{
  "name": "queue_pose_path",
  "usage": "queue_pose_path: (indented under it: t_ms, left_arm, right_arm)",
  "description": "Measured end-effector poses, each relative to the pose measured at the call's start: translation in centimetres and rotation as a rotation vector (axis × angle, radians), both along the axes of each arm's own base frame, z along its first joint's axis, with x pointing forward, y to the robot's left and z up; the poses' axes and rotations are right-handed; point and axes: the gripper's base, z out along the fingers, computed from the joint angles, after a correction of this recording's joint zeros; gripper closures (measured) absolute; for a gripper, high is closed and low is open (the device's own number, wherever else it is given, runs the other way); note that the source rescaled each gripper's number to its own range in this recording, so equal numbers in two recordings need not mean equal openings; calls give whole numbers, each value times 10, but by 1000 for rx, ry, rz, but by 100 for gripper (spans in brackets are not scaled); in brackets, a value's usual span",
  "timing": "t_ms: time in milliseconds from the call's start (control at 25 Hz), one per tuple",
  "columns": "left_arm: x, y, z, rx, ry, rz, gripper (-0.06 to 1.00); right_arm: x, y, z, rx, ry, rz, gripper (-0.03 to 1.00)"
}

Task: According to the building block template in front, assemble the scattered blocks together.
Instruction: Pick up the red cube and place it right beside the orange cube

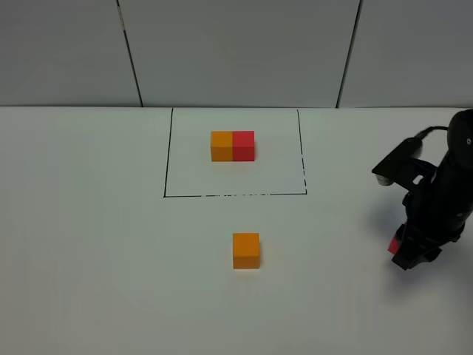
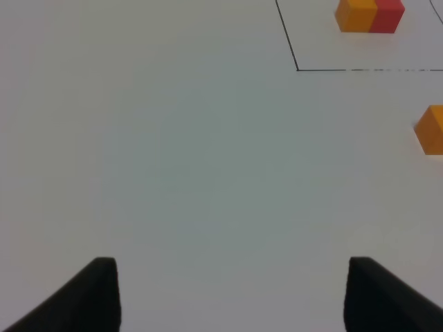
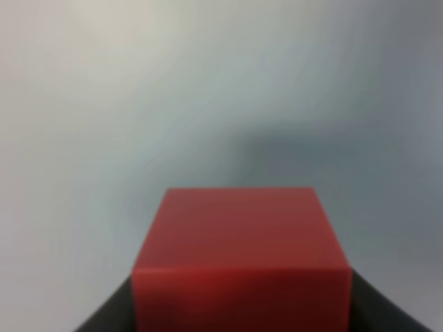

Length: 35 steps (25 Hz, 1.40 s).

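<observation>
While looking down from the high camera, finds the building block template toward the back of the white table: orange half on the left, red half on the right, joined as one short bar inside a thin black drawn rectangle. Shows the loose orange cube nearer the front, outside the rectangle and near its front line, flat on the table and well apart from the template. Places the right gripper far out on the right, tilted down close over the table, with only a sliver of the red cube showing at its tip. Cannot tell from here whether that cube touches the table.

Through the left wrist camera, shows the left gripper with its two dark fingers spread wide and only bare table between them. Catches the template and a corner of the rectangle far ahead, and the orange cube partly cut off by the picture's edge, all well apart from the fingers.

Through the right wrist camera, fills much of the picture with the red cube, blurred by closeness and pinched between the right gripper's dark fingers, one pressed against each of two opposite sides. Leaves only pale, blurred table and a soft shadow beyond it.
</observation>
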Motion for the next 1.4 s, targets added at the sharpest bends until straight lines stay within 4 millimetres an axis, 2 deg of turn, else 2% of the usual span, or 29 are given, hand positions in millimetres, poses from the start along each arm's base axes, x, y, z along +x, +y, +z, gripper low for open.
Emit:
queue_pose_path:
  t_ms: [80,200,480,800,1040,1200,1400]
  left_arm:
    - [0,0,0,0,0,0,41]
    - [0,0,0,0,0,0,41]
    - [0,0,0,0,0,0,41]
    - [0,0,0,0,0,0,41]
    - [0,0,0,0,0,0,41]
    - [0,0,0,1,0,0,41]
    - [0,0,0,1,0,0,41]
  right_arm:
    - [4,11,8,-6,-29,120,96]
    - [11,27,12,-8,-55,205,96]
    - [21,73,-9,-50,-6,422,96]
    - [29,119,-39,-79,75,573,96]
    - [38,138,-54,-85,77,629,96]
    - [40,141,-66,-93,97,653,96]
    - [37,147,-68,-100,95,676,96]
